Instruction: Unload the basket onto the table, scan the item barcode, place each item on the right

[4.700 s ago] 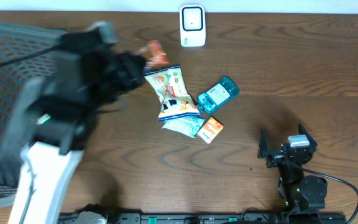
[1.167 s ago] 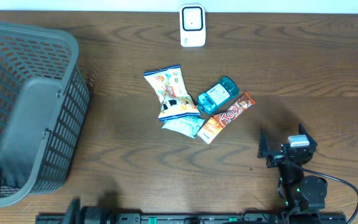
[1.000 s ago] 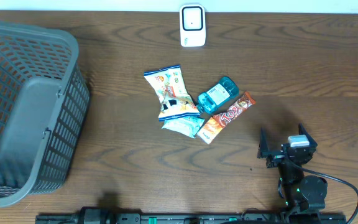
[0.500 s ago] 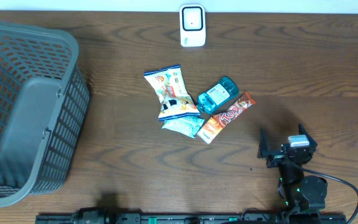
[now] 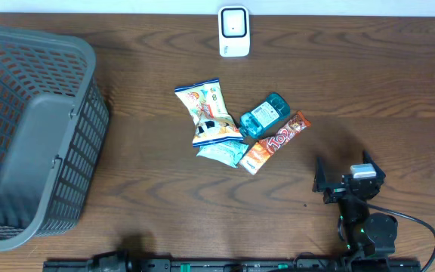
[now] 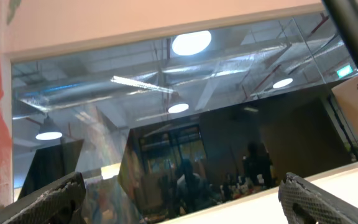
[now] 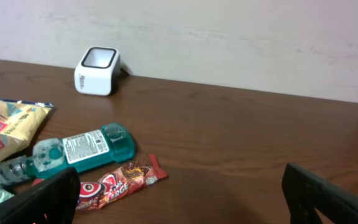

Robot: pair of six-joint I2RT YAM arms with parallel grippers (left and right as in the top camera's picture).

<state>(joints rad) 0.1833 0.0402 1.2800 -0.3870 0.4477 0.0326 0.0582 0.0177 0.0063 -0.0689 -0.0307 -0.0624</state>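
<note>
My right hand (image 5: 343,174) hovers above the worktop (image 5: 368,83) at about 5 o'clock, its fingers wide apart with nothing between them. From my right wrist the two dark fingertips (image 7: 48,199) frame the bottom corners, and the heap of goods lies ahead at 10 o'clock.

My left hand (image 6: 185,202) is also spread wide and holds nothing. Its camera is tipped upward at a glass panel (image 6: 191,124) that reflects ceiling lamps, so I cannot tell from there where it stands over the worktop.

The goods lie in a loose cluster near the middle of the worktop. A teal bottle (image 5: 263,115) lies on its side with its white label facing up. A red and orange candy bar (image 5: 280,138) lies just beside it at 5 o'clock, slanting the same way, and the two look to be touching. At 9 o'clock from the bottle is a white and yellow snack bag (image 5: 206,112), which overlaps a pale blue-green packet (image 5: 221,153) at its near end. The print is too small for me to pick out a barcode on any of them.

The white scanner (image 5: 233,32) stands upright at 12 o'clock on the far edge, well apart from the cluster. A grey plastic basket (image 5: 81,143) fills the 9 o'clock side.
</note>
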